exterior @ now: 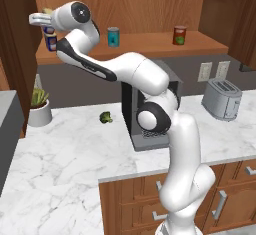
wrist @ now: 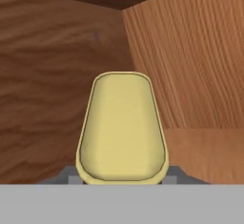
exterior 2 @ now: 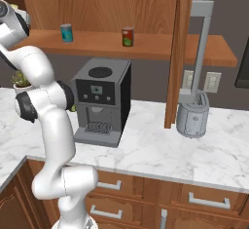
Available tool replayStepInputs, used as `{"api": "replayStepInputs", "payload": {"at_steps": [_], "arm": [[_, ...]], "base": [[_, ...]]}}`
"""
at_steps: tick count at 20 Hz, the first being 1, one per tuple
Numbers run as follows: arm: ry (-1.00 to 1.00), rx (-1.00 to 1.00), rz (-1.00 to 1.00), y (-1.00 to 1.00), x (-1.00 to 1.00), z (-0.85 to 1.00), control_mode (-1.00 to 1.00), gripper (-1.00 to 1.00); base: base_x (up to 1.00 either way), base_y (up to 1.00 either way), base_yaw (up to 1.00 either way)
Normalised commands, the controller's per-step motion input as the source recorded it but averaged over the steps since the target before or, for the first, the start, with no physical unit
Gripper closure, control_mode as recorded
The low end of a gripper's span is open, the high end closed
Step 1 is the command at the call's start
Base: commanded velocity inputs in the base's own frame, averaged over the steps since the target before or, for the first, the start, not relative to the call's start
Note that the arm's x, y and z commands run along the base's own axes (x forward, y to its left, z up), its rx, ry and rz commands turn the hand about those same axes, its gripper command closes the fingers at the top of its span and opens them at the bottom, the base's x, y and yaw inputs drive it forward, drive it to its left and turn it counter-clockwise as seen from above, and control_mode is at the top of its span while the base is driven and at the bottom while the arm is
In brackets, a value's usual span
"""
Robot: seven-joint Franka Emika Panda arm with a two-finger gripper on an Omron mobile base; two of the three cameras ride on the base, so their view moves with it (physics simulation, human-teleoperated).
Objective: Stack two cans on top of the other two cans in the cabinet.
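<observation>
A white robot arm reaches up and to its left into the cabinet [exterior: 150, 9], a brown wooden wall unit with an open shelf. Its end effector [exterior: 44, 20] sits at the far left end of that shelf, over a stack of small blue cans. In the hand view, the yellow top of a blue can [wrist: 122, 125] lies directly between the two finger tips, which press close against either side of it, so the end effector appears closed on this can. In the left base view, the blue can with its pale label [exterior: 50, 40] stands below the hand, though where one can ends and the other begins cannot be told.

Further along the shelf, the teal can [exterior: 113, 36] stands upright near the middle, and the red can [exterior: 179, 35] stands upright well apart to its right. Below, on the white marble bench [exterior: 75, 149], sit a dark coffee machine [exterior 2: 100, 101], a silver toaster [exterior: 222, 99], a potted plant [exterior: 39, 106] and a small green broccoli floret [exterior: 105, 117].
</observation>
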Motion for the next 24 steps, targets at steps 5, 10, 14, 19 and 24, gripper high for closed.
{"api": "replayStepInputs", "payload": {"at_steps": [5, 10, 14, 19, 24], "arm": [[0.00, -0.01, -0.01, 0.00, 0.07, -0.19, -1.00, 1.00], [0.00, -0.02, -0.01, 0.00, 0.01, -0.21, -1.00, 1.00], [0.00, -0.04, 0.00, 0.00, 0.07, -0.21, -1.00, 1.00], [0.00, -0.05, 0.00, 0.00, 0.17, -0.14, -1.00, -1.00], [0.00, -0.05, 0.00, 0.03, 0.18, -0.09, -1.00, -1.00]], "base": [[0.00, 0.00, 0.00], [0.00, 0.00, 0.00], [0.00, 0.00, 0.00], [0.00, 0.00, 0.00], [0.00, 0.00, 0.00]]}}
